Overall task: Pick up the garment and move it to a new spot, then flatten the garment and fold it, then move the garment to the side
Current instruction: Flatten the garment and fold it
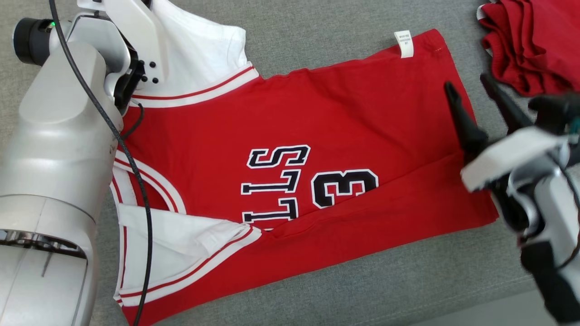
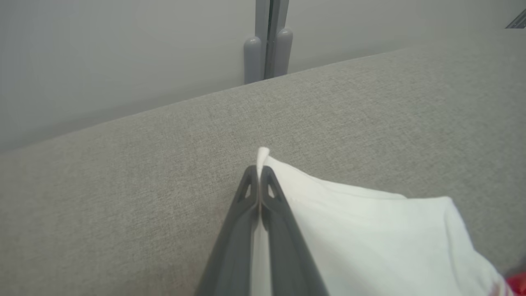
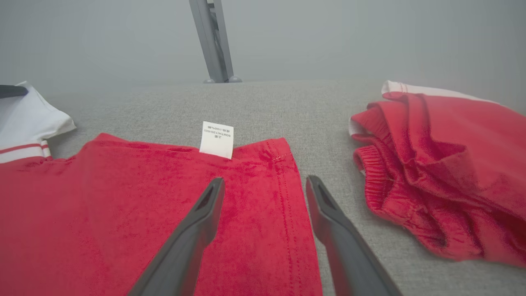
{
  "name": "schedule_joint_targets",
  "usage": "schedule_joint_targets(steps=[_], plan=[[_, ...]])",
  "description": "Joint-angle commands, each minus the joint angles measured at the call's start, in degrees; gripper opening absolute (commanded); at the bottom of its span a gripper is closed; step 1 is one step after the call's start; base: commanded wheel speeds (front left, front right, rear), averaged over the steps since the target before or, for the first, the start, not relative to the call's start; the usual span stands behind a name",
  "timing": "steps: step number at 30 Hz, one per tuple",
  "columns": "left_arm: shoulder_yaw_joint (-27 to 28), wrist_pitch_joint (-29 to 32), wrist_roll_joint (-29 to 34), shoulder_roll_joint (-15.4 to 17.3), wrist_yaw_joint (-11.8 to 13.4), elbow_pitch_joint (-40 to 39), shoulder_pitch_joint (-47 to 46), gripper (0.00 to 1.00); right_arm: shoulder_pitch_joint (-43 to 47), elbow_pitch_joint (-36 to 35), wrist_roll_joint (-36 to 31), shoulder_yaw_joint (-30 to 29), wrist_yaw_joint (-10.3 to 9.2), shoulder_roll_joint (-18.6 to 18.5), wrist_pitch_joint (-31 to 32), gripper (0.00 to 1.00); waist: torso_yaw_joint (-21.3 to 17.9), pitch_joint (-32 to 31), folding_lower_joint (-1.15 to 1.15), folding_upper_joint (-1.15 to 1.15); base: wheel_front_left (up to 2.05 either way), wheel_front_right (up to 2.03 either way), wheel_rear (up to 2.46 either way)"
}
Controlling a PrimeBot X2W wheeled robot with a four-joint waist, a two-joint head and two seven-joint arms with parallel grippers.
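The garment (image 1: 290,136) is a red jersey with white sleeves, dark lettering and a white care tag (image 1: 403,44), spread on grey fabric with its lower long edge folded over. My left gripper (image 2: 259,172) is shut on the tip of the far white sleeve (image 2: 370,234). In the head view the left arm covers that gripper at the upper left. My right gripper (image 1: 471,95) stands open over the garment's right hem; in the right wrist view its gripper (image 3: 265,185) straddles the hem edge of the garment (image 3: 123,213), a little short of the care tag (image 3: 216,139).
A second bunched red garment (image 1: 530,40) lies at the far right, its folds (image 3: 444,164) close to my right fingers. The grey fabric surface (image 1: 317,27) ends at a front edge at lower right. A grey upright post (image 2: 269,41) stands behind the surface's far edge.
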Motion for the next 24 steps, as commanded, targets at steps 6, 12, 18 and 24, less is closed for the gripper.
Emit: schedule_joint_targets(steps=[6, 12, 18, 24], plan=[[-1.3, -0.8, -0.3, 1.1, -0.9, -1.4, -1.8, 0.00, -12.0, 6.7, 4.1, 1.2, 0.02, -2.5, 16.4, 1.00, 0.7, 0.6, 0.00, 0.00, 0.00, 0.00, 0.00], [-2.6, -0.3, -0.2, 1.4, -1.2, -2.6, -2.3, 0.00, -18.8, 12.4, 6.3, 2.7, 0.02, -1.9, 26.8, 1.00, 1.4, 1.1, 0.00, 0.00, 0.00, 0.00, 0.00], [-3.7, 0.2, 0.0, 1.6, -1.3, -4.0, -2.5, 0.00, -23.0, 18.0, 7.1, 4.0, 0.02, -1.8, 28.5, 1.00, 2.2, 2.0, 0.00, 0.00, 0.00, 0.00, 0.00], [-4.5, 0.8, -0.1, 1.8, -1.2, -5.2, -2.2, 0.00, -25.3, 22.4, 8.2, 6.9, 0.02, -2.1, 28.1, 0.97, 3.0, 2.8, 0.00, 0.00, 0.00, 0.00, 0.00]])
